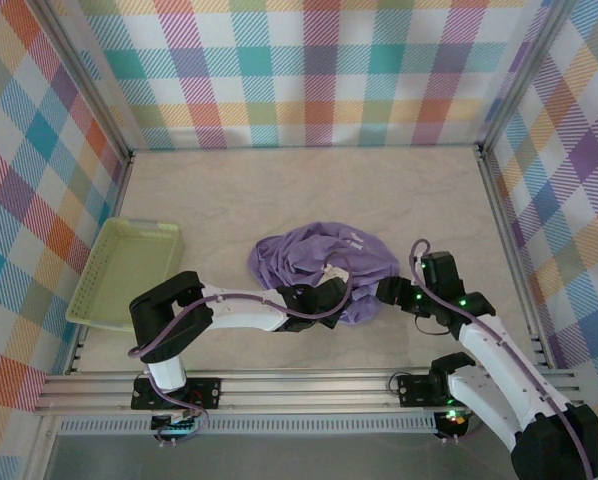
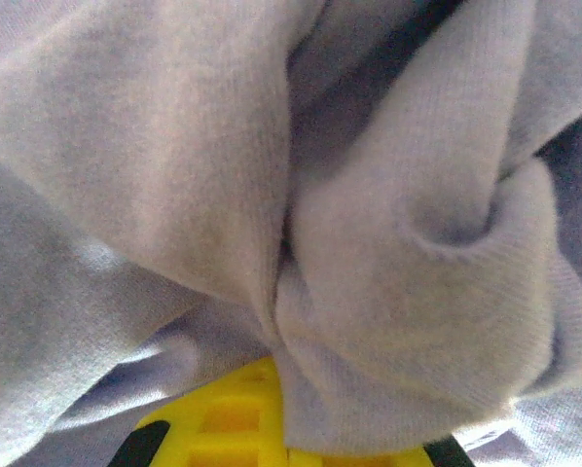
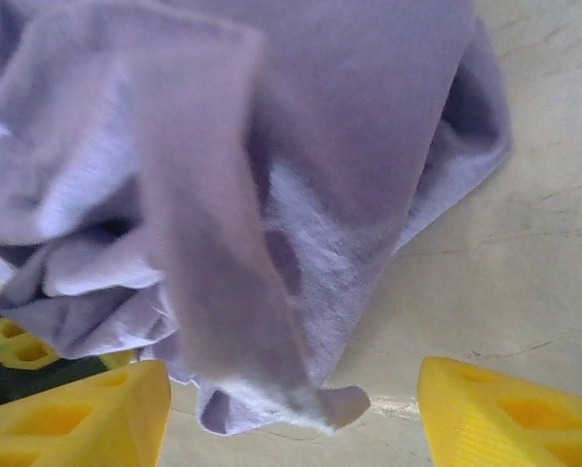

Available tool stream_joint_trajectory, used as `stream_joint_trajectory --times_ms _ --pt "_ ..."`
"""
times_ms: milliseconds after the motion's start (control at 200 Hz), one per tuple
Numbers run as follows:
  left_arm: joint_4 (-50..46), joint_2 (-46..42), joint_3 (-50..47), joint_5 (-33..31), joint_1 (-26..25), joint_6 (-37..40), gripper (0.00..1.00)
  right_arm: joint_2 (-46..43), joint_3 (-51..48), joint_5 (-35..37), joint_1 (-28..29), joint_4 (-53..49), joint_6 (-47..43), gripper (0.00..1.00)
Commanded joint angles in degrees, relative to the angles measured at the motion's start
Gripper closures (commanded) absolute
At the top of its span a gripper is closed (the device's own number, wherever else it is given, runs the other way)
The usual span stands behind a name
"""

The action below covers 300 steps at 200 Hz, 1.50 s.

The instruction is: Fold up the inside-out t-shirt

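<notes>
A: Where's the inside-out t-shirt [image 1: 324, 268] sitting?

B: Crumpled in a lavender heap on the tabletop [image 1: 279, 190], a touch right of centre and toward the near side. Nothing flat about it, folds over folds.

A: And the left claw [image 1: 331, 288]?

B: Pushed into the heap's near edge. From the wrist camera, fabric crowds right up against one yellow finger [image 2: 235, 420], with a thick bunched fold just above it. It's pinching cloth.

A: The right claw [image 3: 293, 379]?

B: Spread wide, both yellow fingers well apart, at the heap's near-right side. A loose strip of shirt hangs down into the gap between them, and nothing is pinched there.

A: What about the edges?

B: On the right, the shirt's edge lies on bare tabletop, with one rounded fold sticking out farther than the rest. The near edge is partly hidden under the left arm.

A: Room to work?

B: Plenty. The far half of the tabletop is open right up to the plaid wall [image 1: 319, 70], and there's a bare band between the shirt and the right rail [image 1: 509, 250]. Over on the left, a pale green tray [image 1: 129, 270] sits against the left edge, well apart from the shirt, with open surface between them.
</notes>
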Motion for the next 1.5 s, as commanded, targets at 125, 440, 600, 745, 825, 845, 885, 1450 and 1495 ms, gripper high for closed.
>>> stream_joint_trajectory --times_ms 125,440,600,745,825,845,885,1450,1495 --pt "-1.7 0.83 1.83 -0.74 -0.7 0.16 1.0 -0.4 -2.51 -6.61 -0.25 10.8 0.6 0.58" --pt "-3.9 2.48 3.26 -3.76 -0.41 -0.7 1.0 -1.54 5.1 2.16 -0.3 -2.88 0.49 1.0" --pt "-6.44 4.02 3.79 -5.63 1.77 -2.98 1.0 -7.01 14.89 7.24 -0.3 -17.24 2.36 1.0" --pt "-6.59 3.74 2.5 -6.94 3.57 -4.04 1.0 -8.58 21.61 11.21 -0.47 -26.88 4.07 1.0" --pt "-6.76 3.41 2.01 -8.22 3.85 -3.97 1.0 -8.5 22.88 10.79 -0.49 -28.29 4.72 1.0" --pt "-6.76 3.31 1.95 -8.34 3.86 -3.85 1.0 -8.45 23.14 10.69 -0.55 -28.44 4.87 1.0" --pt "-6.76 3.25 1.84 -8.43 3.89 -3.52 1.0 -8.19 23.5 10.59 -0.56 -28.48 4.9 1.0" --pt "-0.87 -0.5 0.07 -0.26 0.25 2.46 1.0 20.43 23.9 14.25 -4.16 -5.24 -1.88 0.62" --pt "-0.99 -0.7 0.08 -0.31 0.19 2.53 1.0 19.35 23.77 14.88 -4.16 -6.05 -2.29 0.58"
